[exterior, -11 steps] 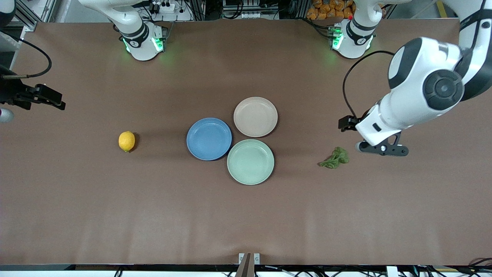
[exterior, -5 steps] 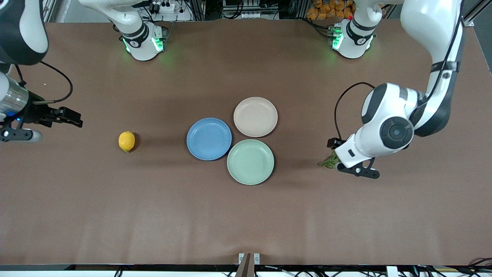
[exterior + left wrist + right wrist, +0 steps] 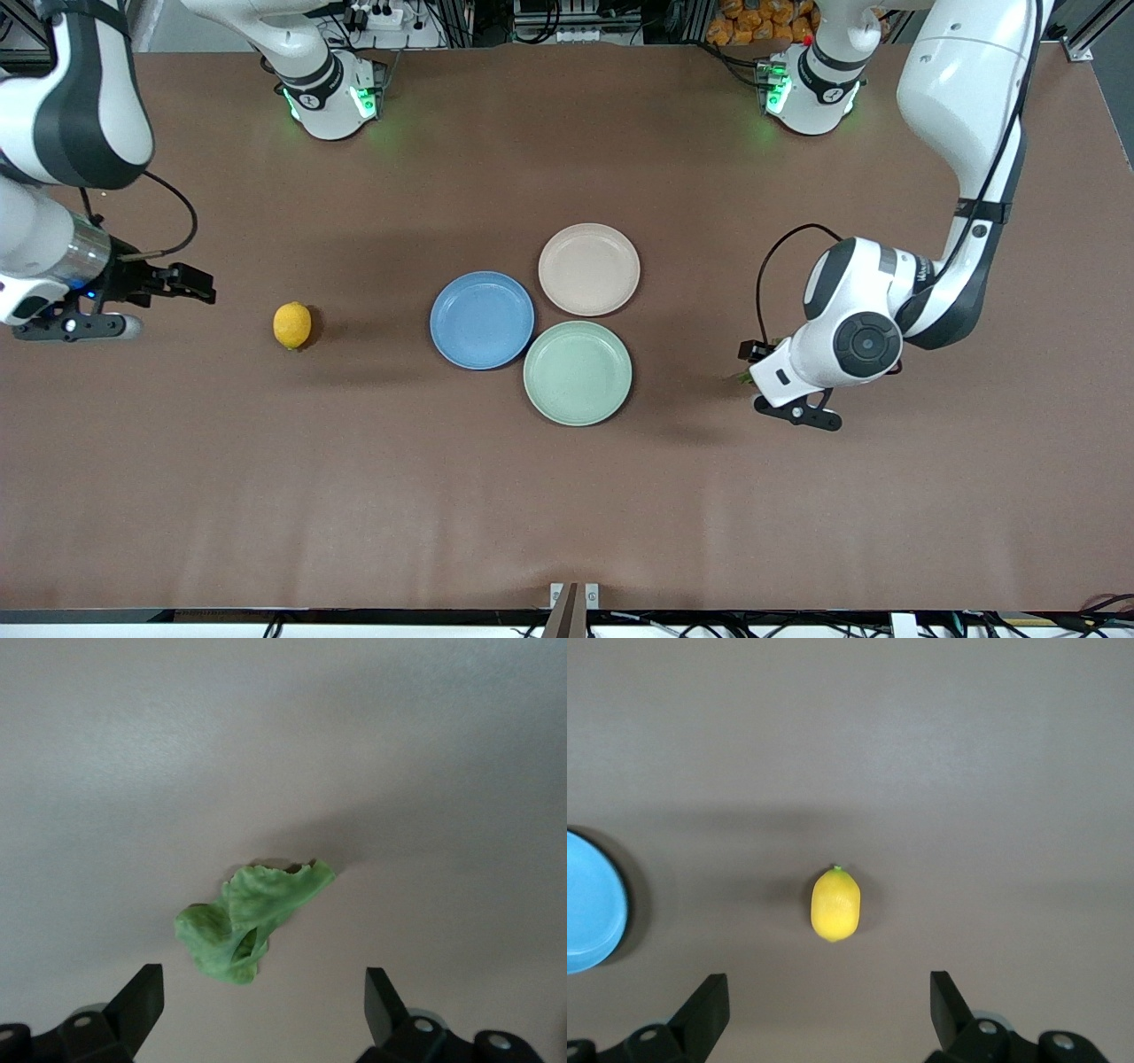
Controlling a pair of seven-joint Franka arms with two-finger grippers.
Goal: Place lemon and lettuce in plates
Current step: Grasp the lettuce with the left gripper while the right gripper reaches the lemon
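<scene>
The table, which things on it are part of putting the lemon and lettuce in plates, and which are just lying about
Part of the job:
- lemon, toward the right arm's end, right gripper open over it
- lettuce, left gripper open over it
- blue plate, empty
- beige plate, empty

Just lying about:
- mint-green plate, nearest the front camera, empty

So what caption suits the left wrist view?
Open left end effector poised above the lettuce lying on the brown table.

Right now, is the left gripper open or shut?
Open. The left gripper has its fingers spread wide above the lettuce, touching nothing.
</scene>
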